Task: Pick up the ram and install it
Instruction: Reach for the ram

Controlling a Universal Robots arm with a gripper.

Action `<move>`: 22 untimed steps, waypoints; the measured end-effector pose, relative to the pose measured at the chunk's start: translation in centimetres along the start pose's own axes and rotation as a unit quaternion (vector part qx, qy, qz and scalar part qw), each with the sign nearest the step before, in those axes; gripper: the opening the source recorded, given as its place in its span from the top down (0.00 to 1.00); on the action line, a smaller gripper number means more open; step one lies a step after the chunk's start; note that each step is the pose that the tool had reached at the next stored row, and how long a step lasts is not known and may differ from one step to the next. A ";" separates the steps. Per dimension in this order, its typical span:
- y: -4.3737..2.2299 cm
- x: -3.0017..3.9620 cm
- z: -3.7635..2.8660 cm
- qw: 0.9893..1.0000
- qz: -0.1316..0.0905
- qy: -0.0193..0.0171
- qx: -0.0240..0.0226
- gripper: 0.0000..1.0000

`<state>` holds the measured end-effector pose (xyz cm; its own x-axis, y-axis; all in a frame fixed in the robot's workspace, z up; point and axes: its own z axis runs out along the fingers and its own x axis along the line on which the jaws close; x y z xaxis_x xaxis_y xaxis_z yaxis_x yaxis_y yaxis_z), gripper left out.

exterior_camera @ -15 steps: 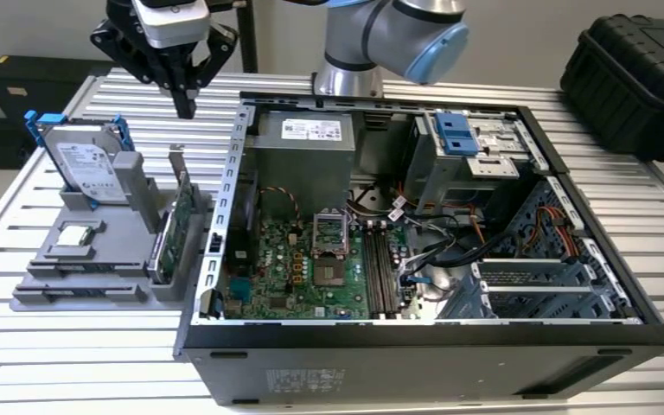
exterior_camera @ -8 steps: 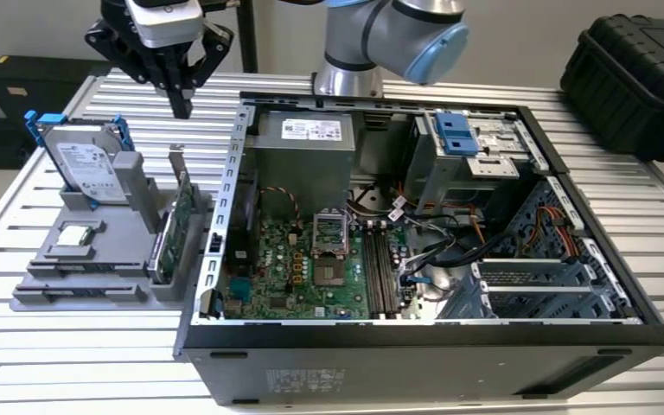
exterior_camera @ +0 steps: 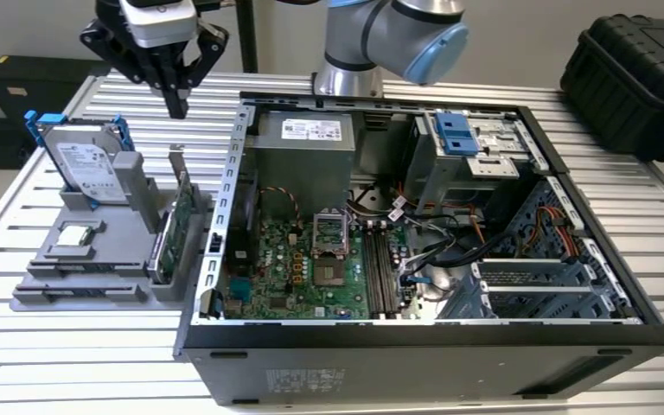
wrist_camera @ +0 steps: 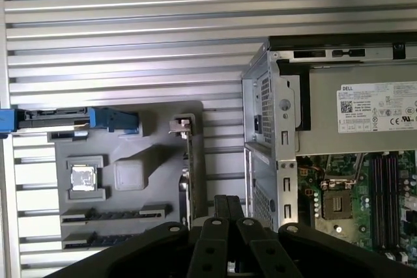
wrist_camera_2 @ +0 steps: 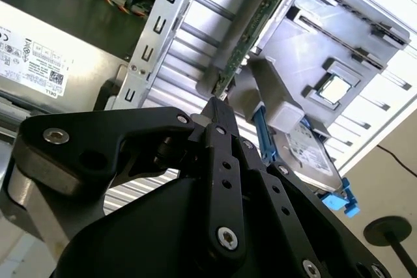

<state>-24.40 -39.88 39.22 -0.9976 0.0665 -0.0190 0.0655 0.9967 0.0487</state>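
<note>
My gripper hangs over the slatted table, above the far end of the grey parts holder and to the exterior view's left of the open computer case. Its fingers are shut with nothing between them, and they meet in both wrist views. Two long narrow dark strips, which seem to be the ram, stand edge-on in slots at the holder's near end, well away from the fingers. The motherboard's long memory slots lie inside the case.
The holder also carries a hard drive in a blue frame, a square silver processor and an upright green expansion card directly below the fingers. A black hard case sits at the far right. The arm's base stands behind the case.
</note>
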 end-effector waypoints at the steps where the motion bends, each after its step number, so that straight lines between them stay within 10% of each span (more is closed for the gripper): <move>1: 0.00 0.05 0.00 1.000 0.000 0.000 0.000 1.00; 22: -0.02 0.76 0.02 1.000 0.000 0.000 0.000 1.00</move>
<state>-25.17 -39.85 39.18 -0.9976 0.0662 -0.0190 0.0652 0.9967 0.0487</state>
